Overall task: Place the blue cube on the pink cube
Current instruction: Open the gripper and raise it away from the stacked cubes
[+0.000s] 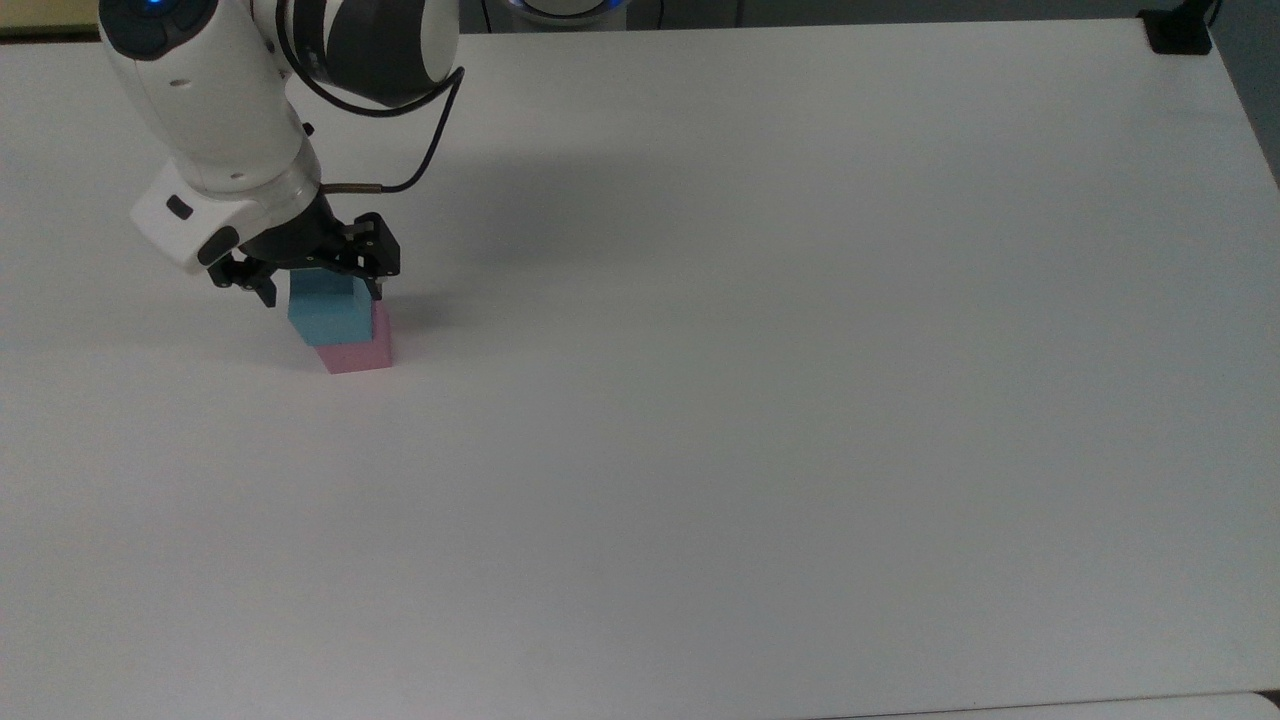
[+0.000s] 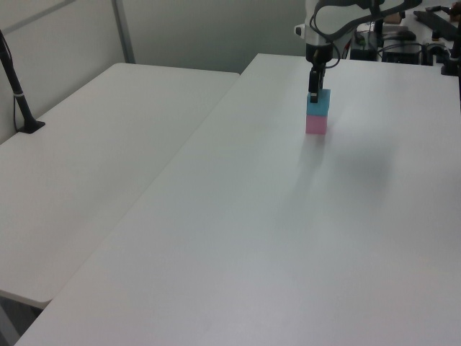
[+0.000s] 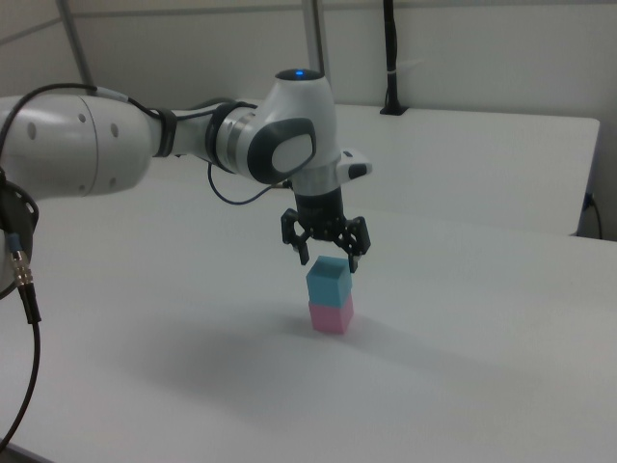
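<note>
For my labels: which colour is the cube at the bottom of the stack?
Pastel pink: the pink cube shows best in the right view, under the blue cube.

The arm reaches down with its wrist vertical, the claw [image 3: 328,258] pointing downward, fingers spread apart.

A small sky-blue matte cube [image 3: 327,281] sits upright atop a small pastel-pink matte cube [image 3: 331,315], faces nearly flush.
</note>
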